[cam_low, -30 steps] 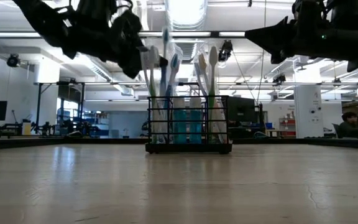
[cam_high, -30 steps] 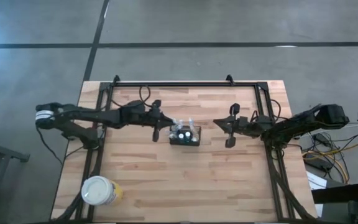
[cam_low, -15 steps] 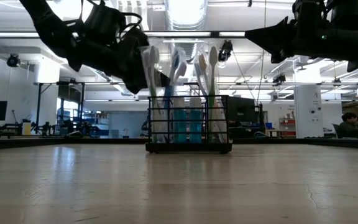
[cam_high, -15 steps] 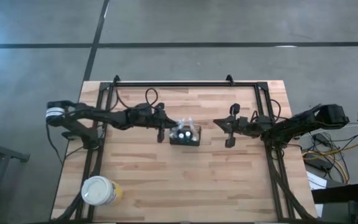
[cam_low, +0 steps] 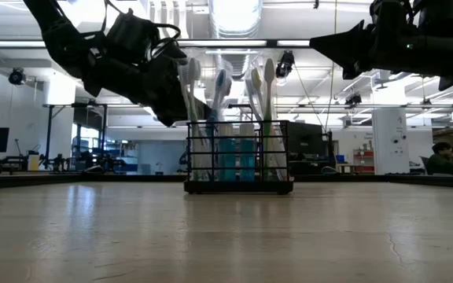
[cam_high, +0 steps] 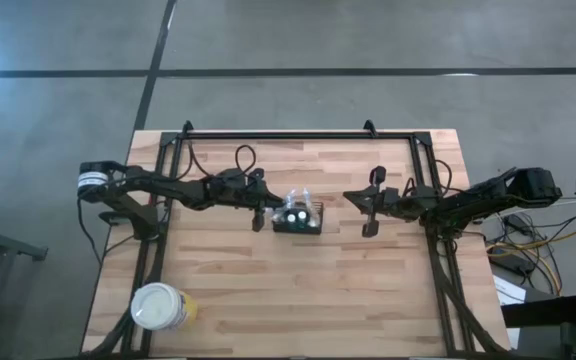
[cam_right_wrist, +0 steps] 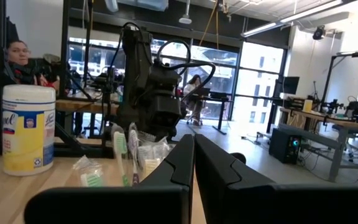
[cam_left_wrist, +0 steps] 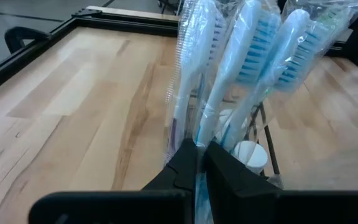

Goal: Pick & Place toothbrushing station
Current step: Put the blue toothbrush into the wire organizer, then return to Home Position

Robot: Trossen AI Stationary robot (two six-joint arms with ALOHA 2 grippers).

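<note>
Caddy (cam_high: 299, 217) sits mid-table, upright, black mesh, compartments stuffed with wrapped toothbrushes (cam_low: 228, 86) standing heads-up; blue-bristled heads show close in the left wrist view. Base flat on the wood table (cam_high: 298, 290), no tilt in the low view.

Left gripper (cam_high: 258, 213) now touches the caddy's left wall. A second ago it hung beside and above the brush heads; it has since come lower and closer, so in the low view its dark body overlaps the top rail at the left corner. Jaws nearly closed: in the left wrist view the fingers (cam_left_wrist: 182, 163) stand with only a thin slit between them, in line with a wrapped brush handle and the mesh rim. They pinch that wrapped brush.

Caddy itself has not shifted over that second.

Right gripper (cam_high: 369, 207) waits off the caddy's right side, clear of it, raised, jaws fully closed on nothing; unchanged.

White tub with yellow label (cam_high: 161, 307) stands well apart near the front-left corner. A person sits in the room beyond.

Reading: a wrapped brush has been lowered into the caddy's left side; release not yet begun.
</note>
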